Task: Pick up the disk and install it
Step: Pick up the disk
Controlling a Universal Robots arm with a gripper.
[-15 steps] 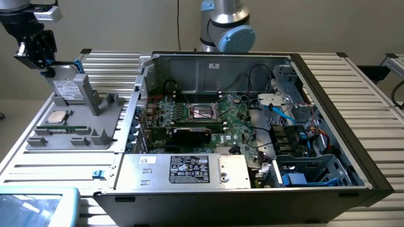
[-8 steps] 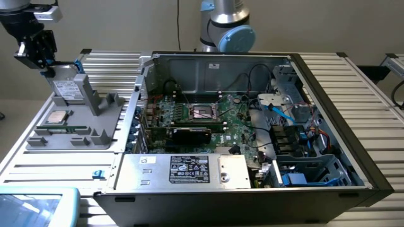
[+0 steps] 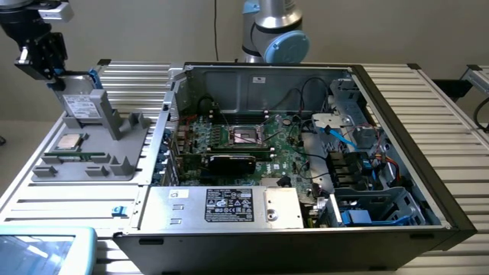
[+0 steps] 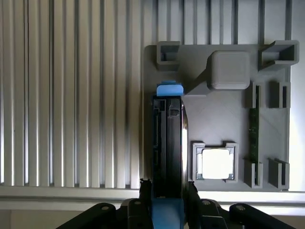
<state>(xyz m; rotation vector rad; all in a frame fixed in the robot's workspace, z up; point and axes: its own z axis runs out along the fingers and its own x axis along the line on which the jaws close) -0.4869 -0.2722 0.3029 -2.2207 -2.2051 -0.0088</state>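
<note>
On the exterior view's left, the gripper [image 3: 56, 77] [image 4: 167, 192] is hanging over the grey holder tray [image 3: 114, 159] [image 4: 214, 119], its jaws standing partly closed. The fingers [image 4: 191, 193] are pressing on both flat faces of the disk [image 3: 79, 106] [image 4: 167, 138] at its top end. The disk is standing on edge in the tray's far slot, held upright by the gripper, with a blue tab [image 4: 169, 89] showing at its other end. A square processor chip [image 3: 71, 141] [image 4: 217, 163] is lying in its pocket just beside it. The open computer case [image 3: 306, 246] is sitting to the right on the ribbed metal table [image 3: 436, 109].
</note>
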